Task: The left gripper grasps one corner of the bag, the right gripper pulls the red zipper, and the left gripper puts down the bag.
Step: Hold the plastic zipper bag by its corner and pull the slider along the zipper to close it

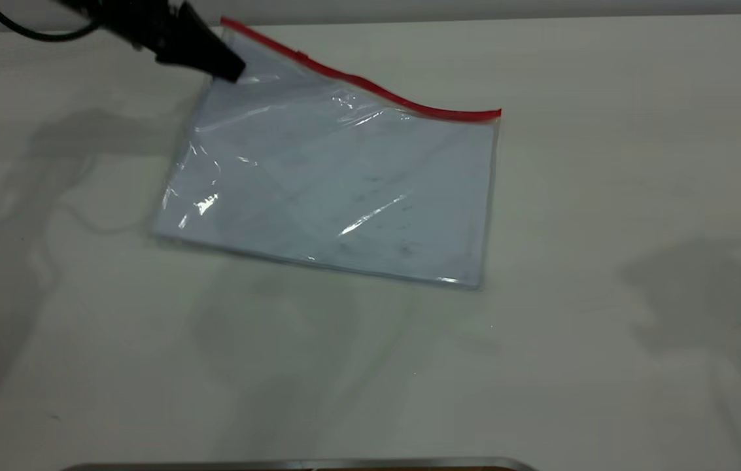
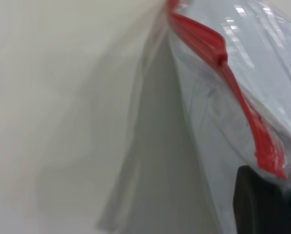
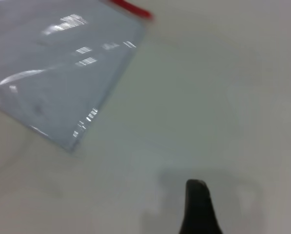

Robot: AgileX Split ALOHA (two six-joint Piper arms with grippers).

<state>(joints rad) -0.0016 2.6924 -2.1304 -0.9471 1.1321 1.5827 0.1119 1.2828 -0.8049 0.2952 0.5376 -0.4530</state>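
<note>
Left gripper pinches the bag corner near the counter's far-left, red zipper lifted; keep it taut while the right gripper, open, approaches the slider.

You see only the fingers of the left gripper; the exterior view's top edge cuts off its body. The right gripper shows as one dark finger in its own wrist view, but the gripper is open. The bag corner under the left fingers is covered.
</note>
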